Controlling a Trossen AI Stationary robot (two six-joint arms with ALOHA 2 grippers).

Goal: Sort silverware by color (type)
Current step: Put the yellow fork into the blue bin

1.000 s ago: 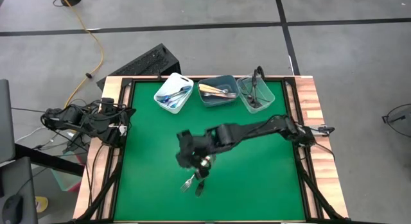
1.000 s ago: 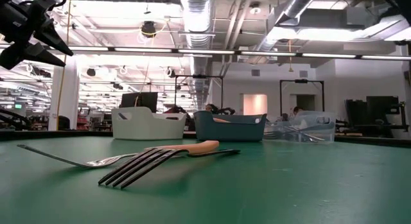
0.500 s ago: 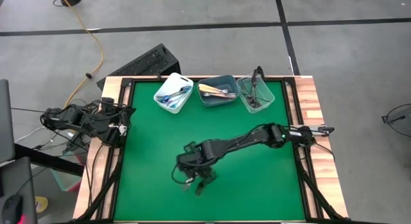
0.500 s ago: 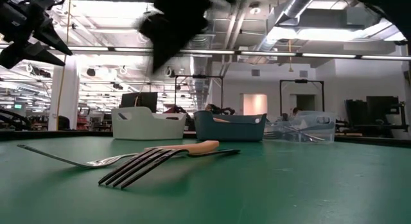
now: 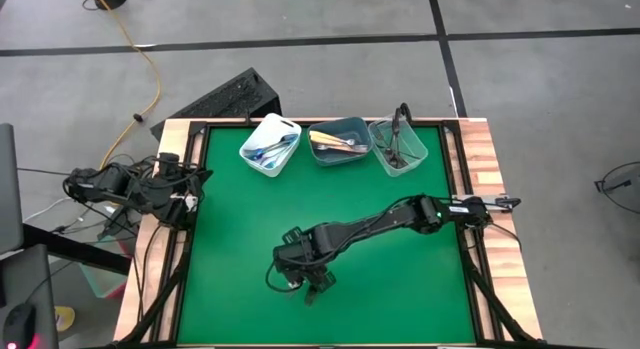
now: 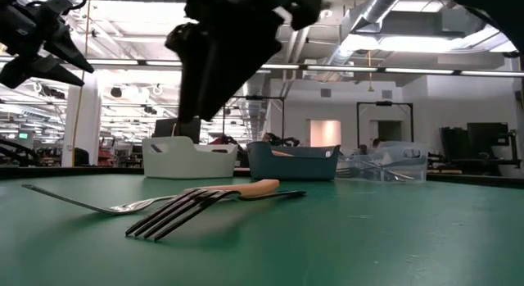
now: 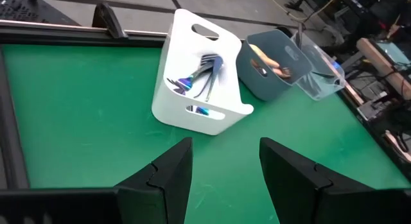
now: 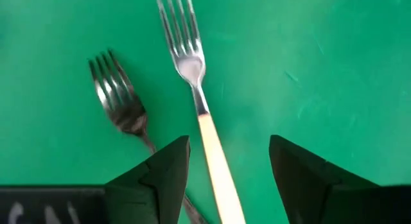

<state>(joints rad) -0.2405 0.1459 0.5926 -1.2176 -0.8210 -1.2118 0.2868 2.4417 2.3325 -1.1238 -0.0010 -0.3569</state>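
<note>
Two forks lie flat on the green mat near its near edge. One has a yellow-orange handle (image 8: 217,161) (image 6: 260,186); a dark fork (image 8: 121,103) (image 6: 176,214) lies beside it. My right gripper (image 8: 228,185) (image 5: 296,273) hovers open above them, and the yellow-orange handle runs between its fingers without touching them. My left gripper (image 7: 225,179) (image 5: 165,184) waits open at the table's left edge. More silverware lies in the white bin (image 5: 270,145), the grey-blue bin (image 5: 337,141) and the clear bin (image 5: 398,147).
The three bins stand in a row along the far edge, also in the left wrist view: the white bin (image 7: 199,76), the grey-blue bin (image 7: 273,63) and the clear bin (image 7: 318,73). Bare green mat (image 5: 240,219) stretches between the bins and the forks.
My right gripper has moved toward the table's near edge and come down over the two forks, entering the low view from above. The forks have not moved.
</note>
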